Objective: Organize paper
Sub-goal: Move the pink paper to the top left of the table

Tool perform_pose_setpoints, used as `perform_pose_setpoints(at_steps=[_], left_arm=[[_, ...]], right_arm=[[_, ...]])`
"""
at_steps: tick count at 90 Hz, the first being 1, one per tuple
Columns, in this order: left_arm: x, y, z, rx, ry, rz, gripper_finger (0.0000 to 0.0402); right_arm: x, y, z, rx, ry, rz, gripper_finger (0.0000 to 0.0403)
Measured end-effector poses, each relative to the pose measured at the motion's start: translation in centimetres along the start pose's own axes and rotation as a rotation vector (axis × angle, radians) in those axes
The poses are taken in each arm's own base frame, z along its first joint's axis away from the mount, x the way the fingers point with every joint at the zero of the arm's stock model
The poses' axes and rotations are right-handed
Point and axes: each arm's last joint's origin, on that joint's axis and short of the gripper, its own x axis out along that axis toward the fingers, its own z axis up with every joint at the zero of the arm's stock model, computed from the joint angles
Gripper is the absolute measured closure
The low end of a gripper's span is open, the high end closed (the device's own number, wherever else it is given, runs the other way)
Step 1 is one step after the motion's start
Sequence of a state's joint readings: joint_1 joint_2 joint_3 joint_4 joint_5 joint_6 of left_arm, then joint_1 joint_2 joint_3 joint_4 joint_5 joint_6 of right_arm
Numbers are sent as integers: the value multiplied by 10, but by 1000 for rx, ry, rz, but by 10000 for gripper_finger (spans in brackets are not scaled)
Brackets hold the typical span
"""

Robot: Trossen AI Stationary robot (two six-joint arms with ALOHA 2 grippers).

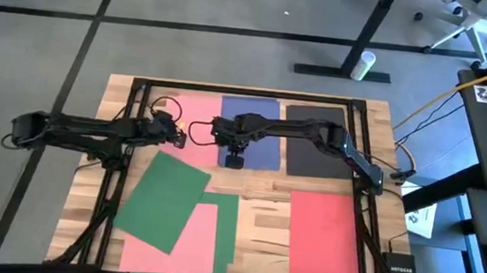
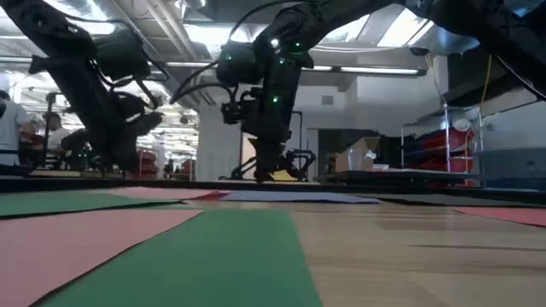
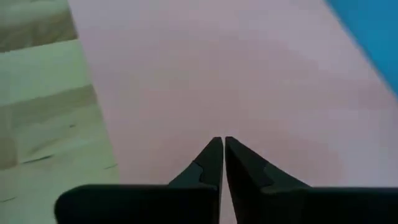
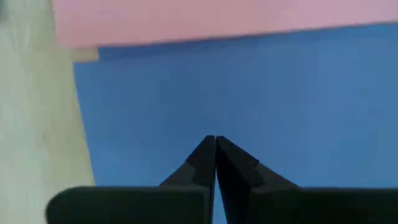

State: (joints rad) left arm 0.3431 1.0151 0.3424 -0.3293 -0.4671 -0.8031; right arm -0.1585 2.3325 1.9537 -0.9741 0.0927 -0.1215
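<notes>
In the upper middle of the high view, the right gripper (image 1: 235, 160), fingers closed on nothing, stands at the lower edge of the blue sheet (image 1: 262, 129), whose long axis runs up-down, while the left gripper (image 1: 175, 136), also closed and empty, hovers over the pink sheet (image 1: 194, 114) beside it.

Wooden table (image 1: 263, 211) carrying flat paper sheets: pink (image 1: 194, 114) beneath the left gripper (image 1: 177, 135), blue (image 1: 257, 138) beneath the right gripper (image 1: 234, 160), black (image 1: 314, 143) beside it, green (image 1: 163, 200) and red (image 1: 323, 236) nearer.
</notes>
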Motion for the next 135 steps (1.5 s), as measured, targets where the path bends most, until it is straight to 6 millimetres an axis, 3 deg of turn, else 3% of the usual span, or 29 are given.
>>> perform_pose_setpoints(at_steps=[35,54,107,135], left_arm=[[11,3,-10,22,25,29,401],[17,3,-16,-2,19,-65,401],[22,22,-17,-36,46,35,401],[8,14,-11,-72,20,-147,401]], right_arm=[[0,1,-5,-44,52,5,403],[0,1,-6,-51,59,15,403],[-1,2,-7,-61,67,33,403],[-1,4,-3,-73,25,83,403]])
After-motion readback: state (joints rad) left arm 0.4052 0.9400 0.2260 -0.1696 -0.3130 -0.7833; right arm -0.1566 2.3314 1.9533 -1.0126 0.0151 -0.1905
